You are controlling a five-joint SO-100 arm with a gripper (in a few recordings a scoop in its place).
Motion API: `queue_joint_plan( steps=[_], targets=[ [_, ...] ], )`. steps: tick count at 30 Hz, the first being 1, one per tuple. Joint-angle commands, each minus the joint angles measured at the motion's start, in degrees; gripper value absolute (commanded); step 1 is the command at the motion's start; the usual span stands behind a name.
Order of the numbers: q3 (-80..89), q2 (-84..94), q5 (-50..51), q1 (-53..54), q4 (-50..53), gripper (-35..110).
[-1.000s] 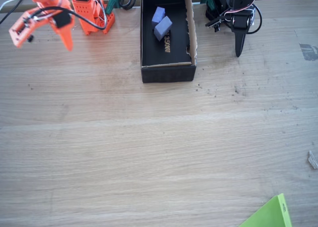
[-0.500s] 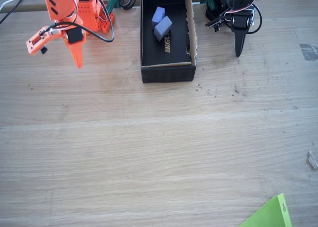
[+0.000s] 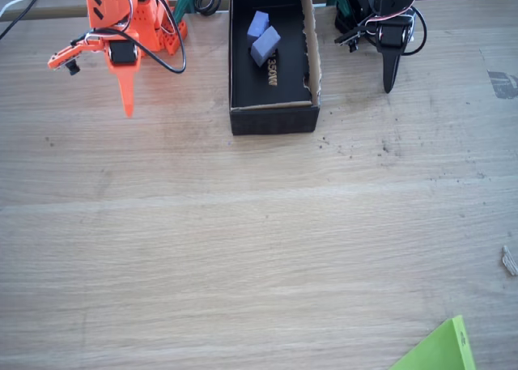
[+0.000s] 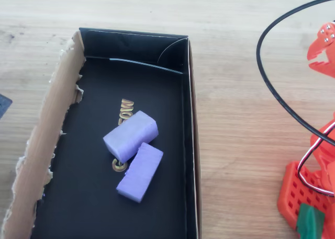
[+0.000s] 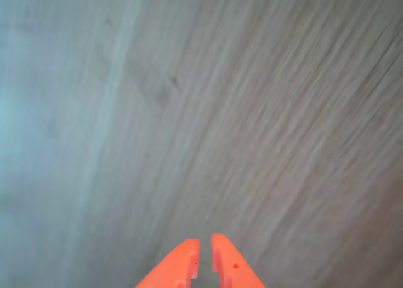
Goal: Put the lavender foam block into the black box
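The orange two-finger gripper (image 3: 127,103) is drawn back towards its base since a second ago, fingers nearly together and empty, because the small pale lavender foam block (image 4: 131,136) is already lying in the long black cardboard box (image 4: 186,145).

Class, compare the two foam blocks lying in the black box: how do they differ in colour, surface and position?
The lavender foam block is paler with a rougher face; the blue-violet block is slightly deeper in colour and smoother. The lavender foam block lies over the gold lettering; the blue-violet block lies beside it, nearer the right wall in the overhead view. Both are small, rectangular, touching, inside the black box.
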Motion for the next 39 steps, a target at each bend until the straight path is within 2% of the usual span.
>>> queue_joint_plan(
  steps=[1, 4, 7, 10, 13, 18, 22, 29, 39],
  targets=[
    [0.4, 3.2, -6.9, 1.3, -1.1, 0],
    [0.4, 2.5, -12.9, 0.8, -0.4, 0],
    [0.4, 0.0, -11.2, -0.3, 3.8, 13],
    [0.4, -2.5, -9.6, -0.8, 6.2, 14],
    [0.4, -2.6, -5.7, 0.4, 7.0, 1],
    [0.4, -2.5, -6.0, 1.7, 8.0, 0],
    [0.5, 0.3, 1.0, -0.5, 15.7, 0],
    [0.5, -0.1, -4.2, -0.3, 15.6, 0],
    [0.5, -0.1, -4.2, 0.0, 15.6, 0]
  ],
)
